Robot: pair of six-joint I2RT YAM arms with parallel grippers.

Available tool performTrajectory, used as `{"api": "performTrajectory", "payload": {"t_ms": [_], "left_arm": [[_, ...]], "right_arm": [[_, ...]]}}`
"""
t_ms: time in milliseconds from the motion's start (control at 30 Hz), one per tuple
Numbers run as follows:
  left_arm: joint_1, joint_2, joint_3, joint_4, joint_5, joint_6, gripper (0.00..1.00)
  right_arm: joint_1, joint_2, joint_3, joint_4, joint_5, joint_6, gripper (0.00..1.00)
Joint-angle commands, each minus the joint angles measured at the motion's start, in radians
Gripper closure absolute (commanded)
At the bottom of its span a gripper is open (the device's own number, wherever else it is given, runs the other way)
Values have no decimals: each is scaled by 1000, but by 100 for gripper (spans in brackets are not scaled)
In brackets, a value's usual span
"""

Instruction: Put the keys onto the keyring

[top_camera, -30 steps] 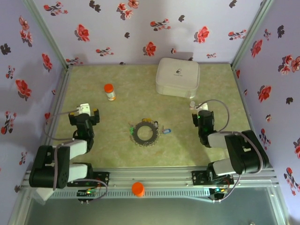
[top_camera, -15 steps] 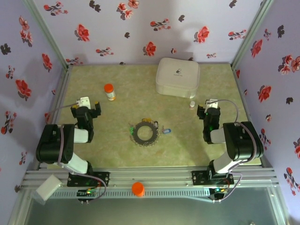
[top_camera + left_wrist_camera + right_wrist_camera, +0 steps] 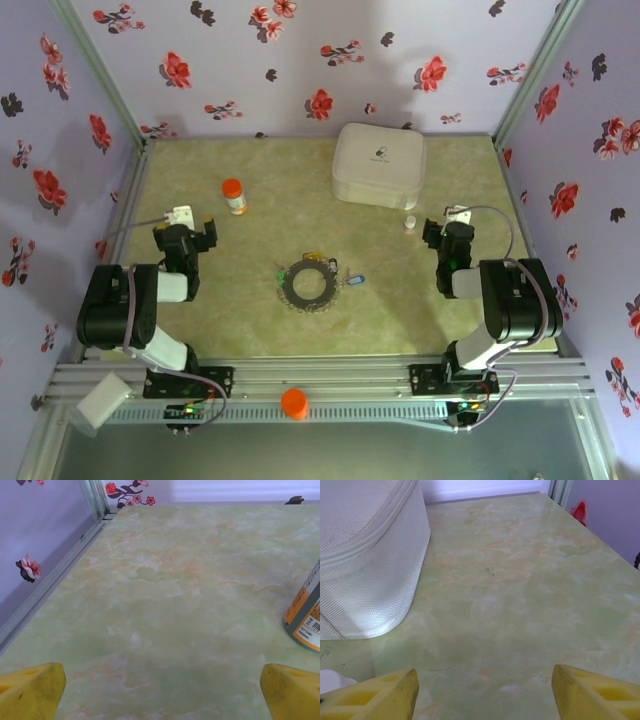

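Waiting wide around the ring

The left fingers (image 3: pixel 30 692) and right fingers (image 3: pixel 592 692) stand apart, empty. Between the arms, mid-tabletop (image 3: pixel 400 300), the keyring (image 3: pixel 288 286) lies flat, keys (image 3: pixel 352 279) loose at its rim, the blue one toward the right arm.

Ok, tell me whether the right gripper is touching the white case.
Apart. The top view shows bare table between the right gripper and the white case.
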Motion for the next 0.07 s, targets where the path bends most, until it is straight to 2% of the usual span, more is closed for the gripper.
{"api": "performTrajectory", "payload": {"t_ms": [0,33], "left_arm": [[9,-2,16,6,13,-16,0],[9,-3,14,9,17,-14,0]], "right_arm": [[-7,-4,17,-2,-5,19,24],[-7,-4,18,-1,-6,19,11]]}}
